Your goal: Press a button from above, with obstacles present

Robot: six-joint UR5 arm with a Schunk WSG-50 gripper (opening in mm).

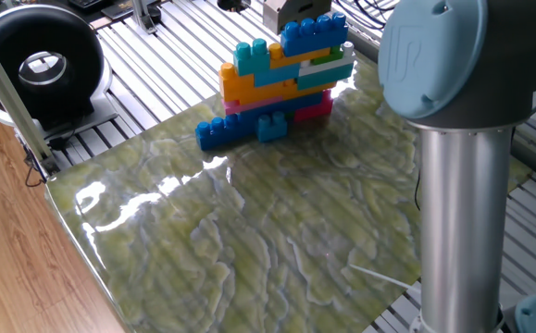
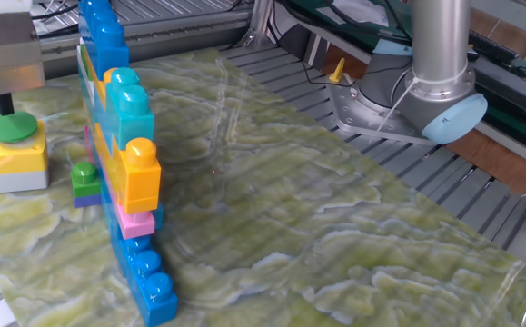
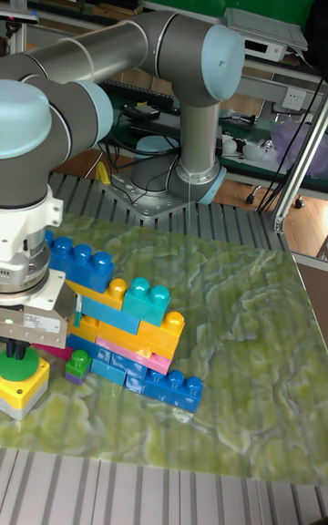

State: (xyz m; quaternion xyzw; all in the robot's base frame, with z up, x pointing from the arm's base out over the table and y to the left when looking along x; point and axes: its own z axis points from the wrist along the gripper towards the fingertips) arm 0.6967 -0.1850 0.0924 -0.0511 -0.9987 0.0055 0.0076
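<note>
So the button (image 2: pixel 9 126) is a flat green cap facing straight up on a yellow box with a grey base, sitting near the edge of the mat behind the brick wall (image 2: pixel 122 154). My gripper (image 2: pixel 4 104) hangs right over it with a dark tip down on the green cap, though I honestly can't tell whether the fingers are spread or pressed together, the grey housing hides them. The wall's long axis runs along the mat between the button and the open part of the mat, with the low blue base row (image 1: pixel 226 129) sticking out past the stack at one end. A small green-and-purple brick (image 2: pixel 84 180) sits between the button box and the wall. Everything's on a glossy green marbled mat (image 1: pixel 249 231) over a slatted metal table (image 1: pixel 156 74), wooden floor off to one side. The view from the arm's side doesn't show the button at all, the bricks block it; the tall view shows both plus my whole arm (image 3: pixel 137 60) arching over.
</note>
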